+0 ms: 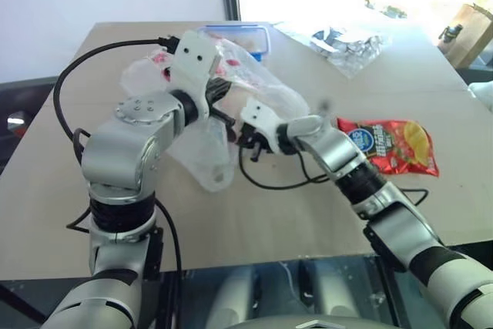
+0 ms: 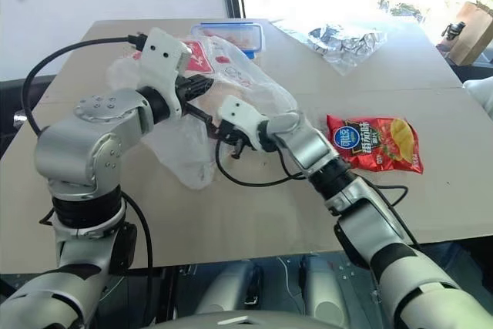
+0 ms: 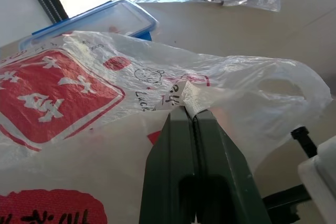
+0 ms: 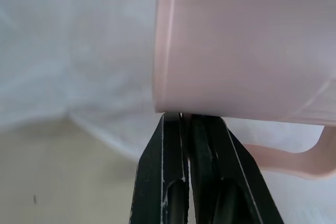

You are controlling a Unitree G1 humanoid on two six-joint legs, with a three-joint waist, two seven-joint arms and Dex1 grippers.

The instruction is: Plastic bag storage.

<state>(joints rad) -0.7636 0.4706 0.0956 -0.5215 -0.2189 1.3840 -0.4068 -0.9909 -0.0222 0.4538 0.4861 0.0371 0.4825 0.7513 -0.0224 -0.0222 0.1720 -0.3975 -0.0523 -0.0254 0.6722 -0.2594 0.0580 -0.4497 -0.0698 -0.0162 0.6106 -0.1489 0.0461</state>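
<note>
The plastic bag (image 1: 204,156), thin white with red square prints, hangs crumpled above the table's middle. My left gripper (image 3: 189,111) is shut on a fold of its upper edge and holds it up. My right gripper (image 1: 245,142) reaches in from the right, level with the bag's lower part. In the right wrist view its black fingers (image 4: 168,150) are shut on the rim of a pale pink mug (image 4: 236,45), with the white bag film just behind it. The mug's handle shows to one side.
A red snack packet (image 1: 393,144) lies on the table to the right. At the back are a clear bag with dark contents (image 1: 350,44) and a blue-rimmed box (image 1: 246,36). A black cable (image 1: 277,184) loops on the tabletop below my right gripper.
</note>
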